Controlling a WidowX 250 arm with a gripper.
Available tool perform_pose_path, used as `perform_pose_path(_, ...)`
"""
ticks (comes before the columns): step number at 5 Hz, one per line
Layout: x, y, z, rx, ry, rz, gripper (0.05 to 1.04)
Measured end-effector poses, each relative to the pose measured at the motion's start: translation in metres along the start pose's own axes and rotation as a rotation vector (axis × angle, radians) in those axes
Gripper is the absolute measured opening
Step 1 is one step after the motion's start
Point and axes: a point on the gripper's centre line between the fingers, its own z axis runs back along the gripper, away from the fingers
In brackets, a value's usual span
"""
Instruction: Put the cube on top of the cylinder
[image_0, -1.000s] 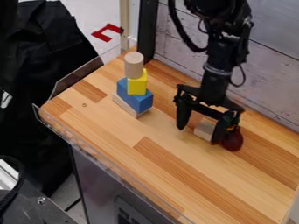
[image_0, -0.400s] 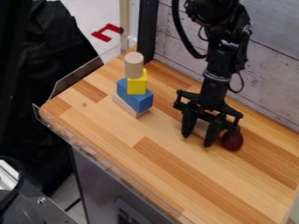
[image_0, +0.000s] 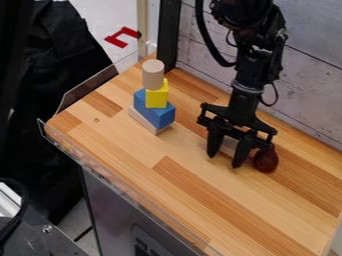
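Observation:
My gripper (image_0: 226, 159) is low over the right half of the table, its two fingers closed in from both sides of a pale wooden cube (image_0: 228, 145). The cube shows only in part between them, its rest hidden by the fingers. Left of the gripper rises a stack, topped by an upright light wooden cylinder (image_0: 153, 75). Under the cylinder is a yellow block (image_0: 157, 97), which rests on a blue block (image_0: 154, 111).
A pale wooden piece (image_0: 143, 120) lies beneath the blue block. Close to the right finger sits a dark red rounded object (image_0: 266, 160). The wooden table (image_0: 194, 200) has a clear raised guard along its left edges, and a plank wall (image_0: 307, 90) stands behind.
The gripper's fingers were wide apart around the cube and have drawn together on it. The stack and the red object have kept their places.

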Motion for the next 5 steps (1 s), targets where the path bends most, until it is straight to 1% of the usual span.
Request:
perform_pose_path(1,-0.007,0.002,0.046,-0.009,-0.110,0.042,0.511)
perform_pose_path(2,-0.019,0.008,0.087,-0.029,-0.185,0.064,0.511)
perform_pose_path(3,-0.031,0.026,0.114,-0.023,-0.192,0.113,0.511)
perform_pose_path(4,-0.039,0.049,0.124,0.009,-0.162,0.230,0.511)
perform_pose_path(5,-0.053,0.075,0.136,-0.014,-0.183,0.328,0.511)
